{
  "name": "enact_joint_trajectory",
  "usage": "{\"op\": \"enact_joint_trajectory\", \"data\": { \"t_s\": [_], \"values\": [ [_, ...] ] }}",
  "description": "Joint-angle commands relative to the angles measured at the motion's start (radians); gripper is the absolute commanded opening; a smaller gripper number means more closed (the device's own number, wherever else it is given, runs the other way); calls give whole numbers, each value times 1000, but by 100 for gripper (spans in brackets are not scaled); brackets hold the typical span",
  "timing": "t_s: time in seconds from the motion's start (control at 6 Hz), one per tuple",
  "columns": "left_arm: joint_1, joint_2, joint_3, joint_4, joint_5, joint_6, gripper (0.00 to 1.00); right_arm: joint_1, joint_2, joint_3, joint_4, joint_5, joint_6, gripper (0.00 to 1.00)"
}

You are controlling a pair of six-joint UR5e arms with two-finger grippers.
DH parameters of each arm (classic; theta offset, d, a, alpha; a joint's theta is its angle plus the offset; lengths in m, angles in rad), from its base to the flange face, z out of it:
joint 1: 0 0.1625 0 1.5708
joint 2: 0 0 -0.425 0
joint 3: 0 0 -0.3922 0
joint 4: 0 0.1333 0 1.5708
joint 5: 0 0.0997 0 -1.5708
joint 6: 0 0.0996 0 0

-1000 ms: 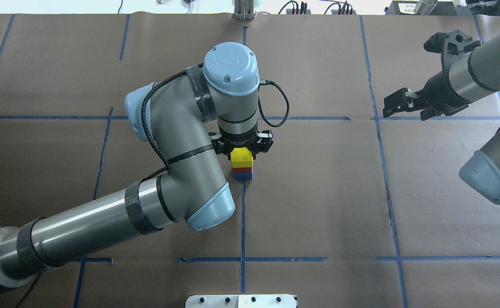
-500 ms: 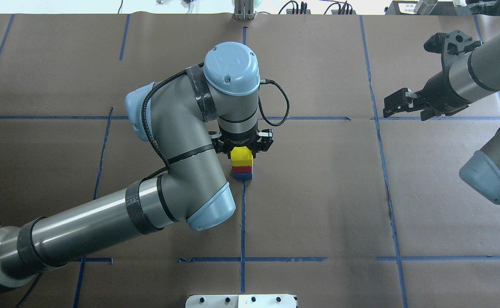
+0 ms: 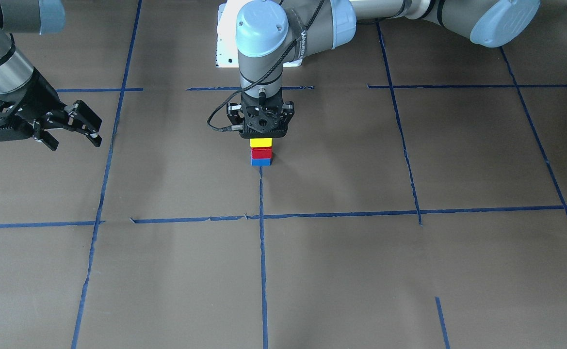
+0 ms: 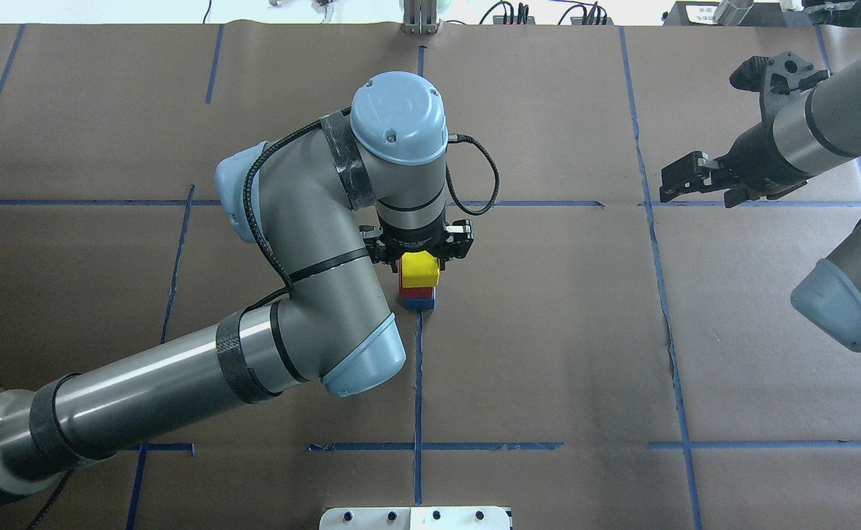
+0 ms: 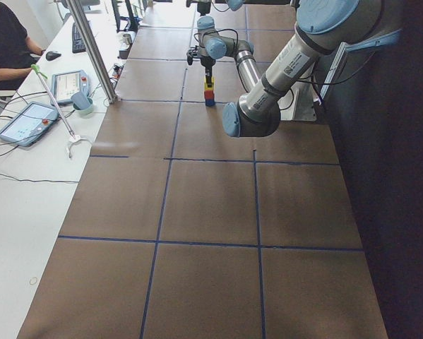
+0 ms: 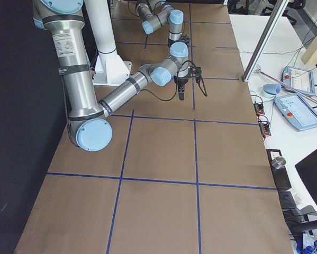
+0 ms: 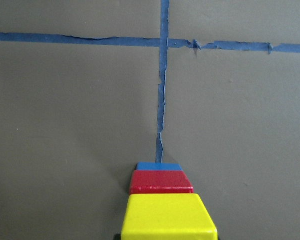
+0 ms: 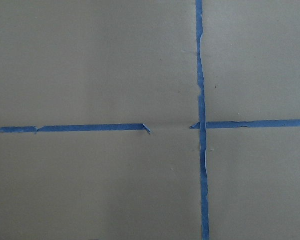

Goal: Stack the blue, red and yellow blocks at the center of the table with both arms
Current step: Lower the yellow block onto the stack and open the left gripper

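A stack stands at the table's centre on a blue tape line: blue block [image 3: 261, 162] at the bottom, red block [image 3: 261, 153] on it, yellow block [image 3: 261, 142] on top. The overhead view shows the yellow [image 4: 420, 270], red [image 4: 403, 284] and blue [image 4: 419, 302] blocks. The left wrist view shows yellow [image 7: 167, 215], red [image 7: 161, 181] and blue [image 7: 159, 166]. My left gripper [image 4: 419, 258] points straight down over the stack and is shut on the yellow block; its fingertips are hidden under the wrist. My right gripper [image 4: 695, 193] is open and empty, far off to the right.
Brown paper with blue tape lines [image 4: 417, 383] covers the table. A white base plate [image 4: 415, 518] sits at the near edge. The right wrist view shows only paper and a tape cross [image 8: 202, 125]. An operator, tablets and cables are beside the table in the side views.
The yellow block and my left gripper have shifted slightly to the right over the red block. The right arm has not moved.
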Motion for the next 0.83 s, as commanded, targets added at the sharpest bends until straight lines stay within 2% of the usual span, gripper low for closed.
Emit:
{"op": "enact_joint_trajectory", "data": {
  "t_s": [0.0,0.33,0.5,0.67],
  "values": [
    [-1,-6,-13,-2,0,-7,100,0,-2,-1,0,0,0,100],
    [-33,0,-109,13,-3,-7,100,2,-2,0,0,0,-3,100],
    [-75,72,-219,15,-8,-2,100,20,-3,0,-2,11,-6,100],
    [-99,197,-345,13,-8,24,100,64,-24,0,-12,29,-40,100]
  ]
}}
